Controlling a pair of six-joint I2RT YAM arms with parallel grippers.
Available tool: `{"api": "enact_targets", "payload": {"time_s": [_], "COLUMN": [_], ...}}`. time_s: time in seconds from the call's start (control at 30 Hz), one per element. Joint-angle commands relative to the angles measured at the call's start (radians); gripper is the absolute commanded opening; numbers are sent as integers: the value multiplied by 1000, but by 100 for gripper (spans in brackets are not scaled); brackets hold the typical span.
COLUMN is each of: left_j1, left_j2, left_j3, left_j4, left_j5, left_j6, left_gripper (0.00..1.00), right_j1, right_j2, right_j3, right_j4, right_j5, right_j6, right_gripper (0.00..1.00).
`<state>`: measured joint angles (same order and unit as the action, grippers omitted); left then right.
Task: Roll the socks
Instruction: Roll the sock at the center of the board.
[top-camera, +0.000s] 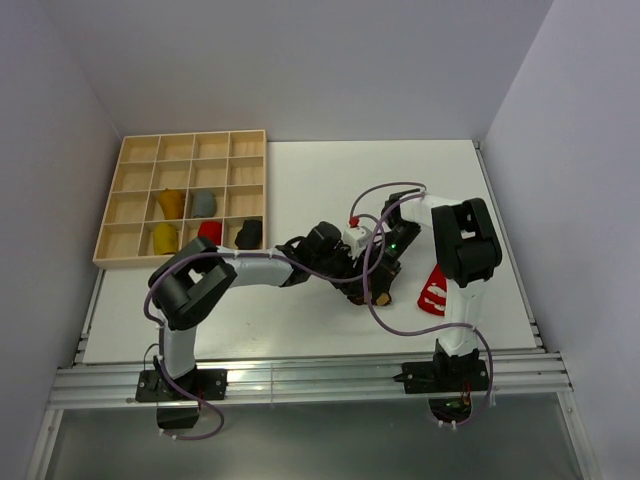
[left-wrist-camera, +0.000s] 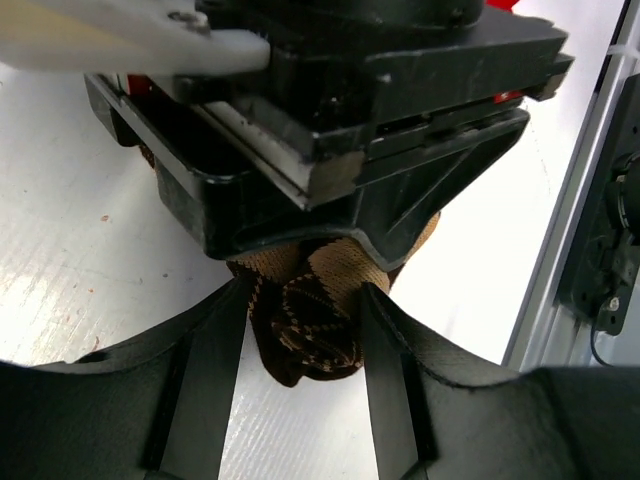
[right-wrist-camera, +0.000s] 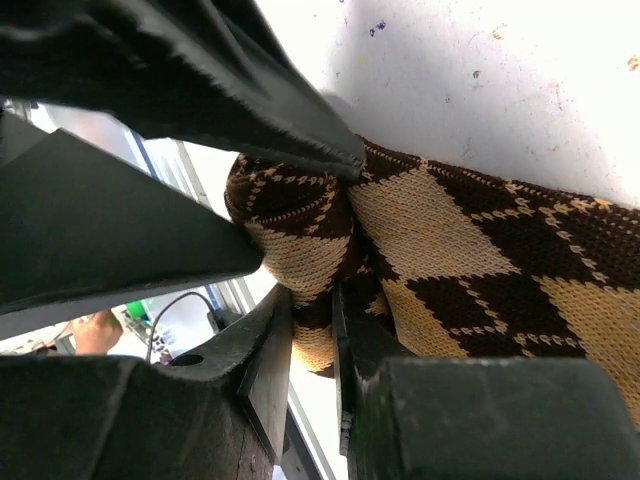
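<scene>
R hand (right-wrist-camera: 313, 312) clamped on argyle sock (left-wrist-camera: 305, 335) at centre of bench (left-wrist-camera: 80, 250), L hand (left-wrist-camera: 305, 300) half open straddling its rolled end, no grip; I'd close L square on the roll before R lets go.

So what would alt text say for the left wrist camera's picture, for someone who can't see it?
A bunched brown argyle sock lies on a white table between the two dark fingers of the left claw. The right claw, a black block filling the top of the picture, covers the sock's far end.
</scene>
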<state>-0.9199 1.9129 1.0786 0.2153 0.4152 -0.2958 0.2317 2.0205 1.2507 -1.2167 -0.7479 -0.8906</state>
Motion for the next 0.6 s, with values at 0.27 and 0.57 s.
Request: {"api": "enact_targets", "payload": {"time_s": [0.27, 0.57], "left_j1": [-23, -76], "left_j2": [78, 107], "left_j3": [96, 115], "left_j4": [-96, -182], "left_j5": [17, -134], "left_j6": [31, -51], "left_gripper": [39, 2], "right_j1": [-11, -34], "right_j2": [29, -172], "right_j3": [29, -66], "right_j4": [69, 290], "right_j5": [110, 124], "right_j6": [5, 142], "right_gripper": [18, 42]}}
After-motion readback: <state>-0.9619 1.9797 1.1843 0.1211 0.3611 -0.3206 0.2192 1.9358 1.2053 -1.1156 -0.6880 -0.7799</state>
